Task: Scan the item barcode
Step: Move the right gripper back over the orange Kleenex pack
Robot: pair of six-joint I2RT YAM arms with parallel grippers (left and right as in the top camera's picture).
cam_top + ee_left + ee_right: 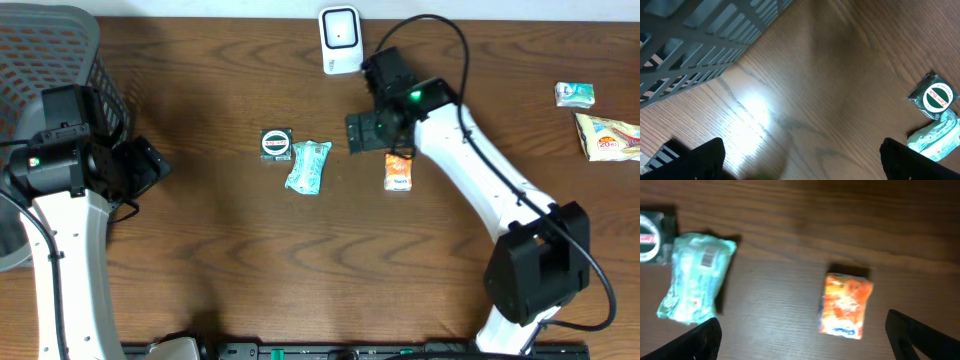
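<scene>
A white barcode scanner (340, 40) stands at the table's far edge. An orange packet (398, 172) (846, 305) lies flat on the wood in front of it. My right gripper (365, 132) (805, 340) hovers just above, open, with nothing between its fingers; the orange packet lies loose on the table between them, toward the right finger. To its left lie a mint-green packet (308, 166) (695, 280) with its barcode label up and a dark packet with a round label (276, 145) (652, 230). My left gripper (150, 165) (800, 160) is open over bare wood at the left.
A grey mesh basket (60, 60) (700, 40) stands at the far left, beside the left arm. Two more packets (575, 94) (608, 135) lie at the right edge. The left wrist view catches the dark packet (932, 96) and the mint packet (935, 137) at its right.
</scene>
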